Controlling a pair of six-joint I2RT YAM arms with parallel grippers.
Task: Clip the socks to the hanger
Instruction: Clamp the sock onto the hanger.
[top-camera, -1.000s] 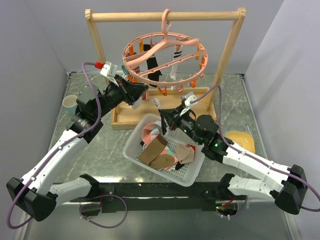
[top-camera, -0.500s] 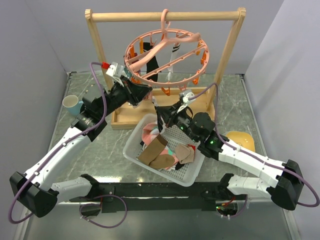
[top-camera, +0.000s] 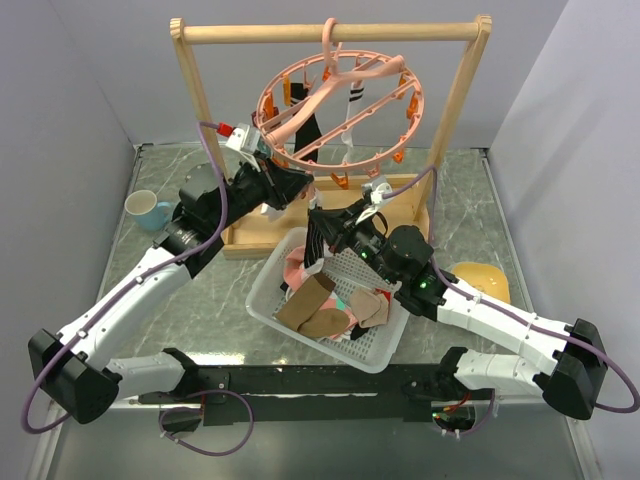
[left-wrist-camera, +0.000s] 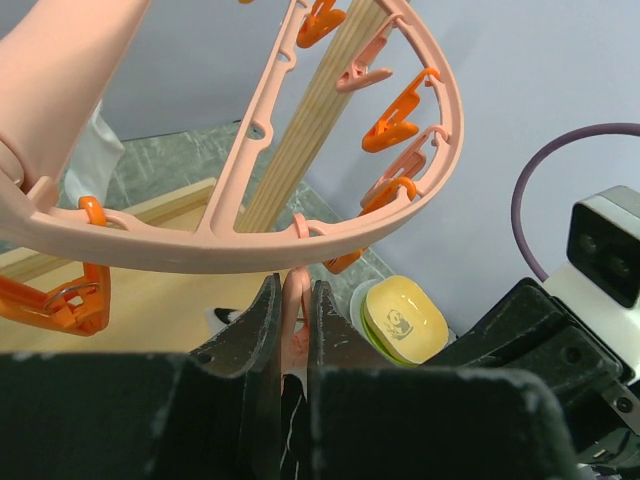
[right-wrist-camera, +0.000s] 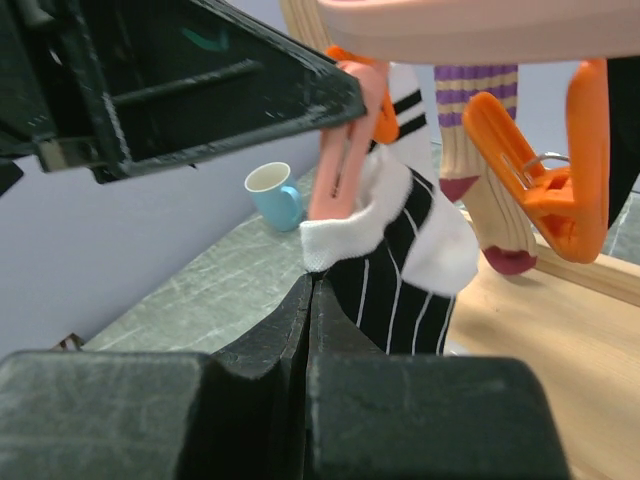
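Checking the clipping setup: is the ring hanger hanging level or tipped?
Tipped. The hanger ring slants steeply in the top view, low side toward the left gripper, shut on a pink clip.

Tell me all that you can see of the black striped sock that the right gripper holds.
The sock is black fabric with thin white stripes and a white cuff. The right gripper pinches it from the side, shut on it. It hangs down, cuff uppermost, touching a pink clip of the hanger that the left gripper squeezes.
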